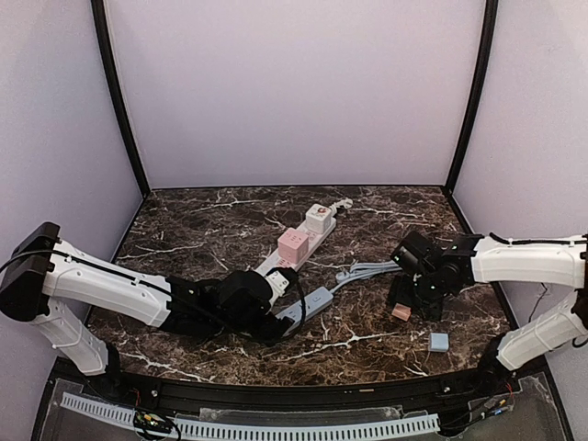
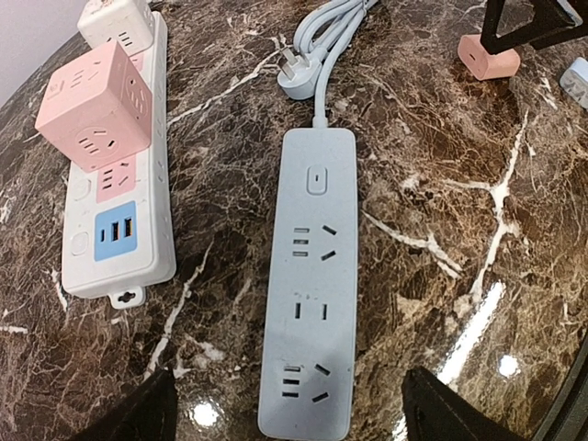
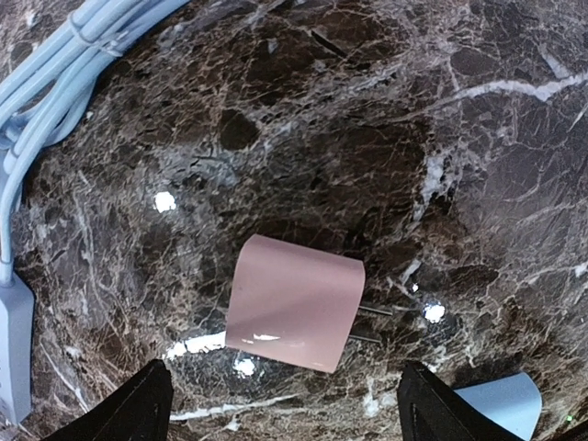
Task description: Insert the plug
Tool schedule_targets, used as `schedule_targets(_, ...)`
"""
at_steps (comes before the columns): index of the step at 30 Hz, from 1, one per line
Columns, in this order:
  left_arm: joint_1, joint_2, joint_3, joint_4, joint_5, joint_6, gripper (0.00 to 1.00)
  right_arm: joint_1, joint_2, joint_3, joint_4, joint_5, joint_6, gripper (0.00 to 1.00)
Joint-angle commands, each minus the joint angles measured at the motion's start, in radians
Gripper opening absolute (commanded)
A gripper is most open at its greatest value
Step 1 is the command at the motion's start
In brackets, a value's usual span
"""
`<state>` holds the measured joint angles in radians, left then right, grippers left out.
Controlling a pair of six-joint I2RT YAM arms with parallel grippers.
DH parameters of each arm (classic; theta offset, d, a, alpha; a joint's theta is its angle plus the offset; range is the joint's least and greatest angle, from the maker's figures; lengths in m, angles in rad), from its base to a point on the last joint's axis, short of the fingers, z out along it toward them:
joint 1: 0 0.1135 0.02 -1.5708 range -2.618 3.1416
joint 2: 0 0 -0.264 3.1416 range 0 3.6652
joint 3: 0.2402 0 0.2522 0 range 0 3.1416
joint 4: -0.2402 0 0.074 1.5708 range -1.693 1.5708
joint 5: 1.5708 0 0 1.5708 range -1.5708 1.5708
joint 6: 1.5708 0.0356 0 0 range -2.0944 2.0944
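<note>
Marble table (image 1: 367, 344) fills the frame. In the left wrist view a white strip (image 2: 83, 268) lies upper left and a grey strip (image 2: 312, 276) centre, the left gripper (image 2: 289, 409) spread wide astride its lower end. The right gripper (image 3: 285, 404), spread too, hovers over the pink plug (image 3: 294, 303) lying flat centre-frame.

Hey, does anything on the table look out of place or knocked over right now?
Nothing is spilled or broken. The pink plug lies on its side, prongs pointing sideways, by the open right gripper. The cord plug of the blue power strip also lies loose, unplugged.
</note>
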<state>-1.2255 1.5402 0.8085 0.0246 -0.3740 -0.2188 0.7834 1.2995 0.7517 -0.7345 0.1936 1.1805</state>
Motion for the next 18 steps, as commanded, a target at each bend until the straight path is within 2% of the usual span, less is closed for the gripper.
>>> schedule_targets(1,0.002,-0.024,-0.022,0.006,0.013,-0.008,0.85,-0.029,0.044,-0.015,0.07,-0.015,-0.023,0.82)
schedule_targets(8,0.002,-0.024,-0.027,0.014,0.02,-0.007,0.84,-0.039,0.091,0.0,0.093,-0.013,-0.049,0.66)
schedule_targets(16,0.002,-0.024,-0.027,0.012,0.021,-0.005,0.84,-0.041,0.121,0.015,0.093,-0.008,-0.074,0.55)
schedule_targets(18,0.002,-0.023,-0.028,0.013,0.022,-0.005,0.84,-0.041,0.129,0.022,0.093,-0.007,-0.087,0.48)
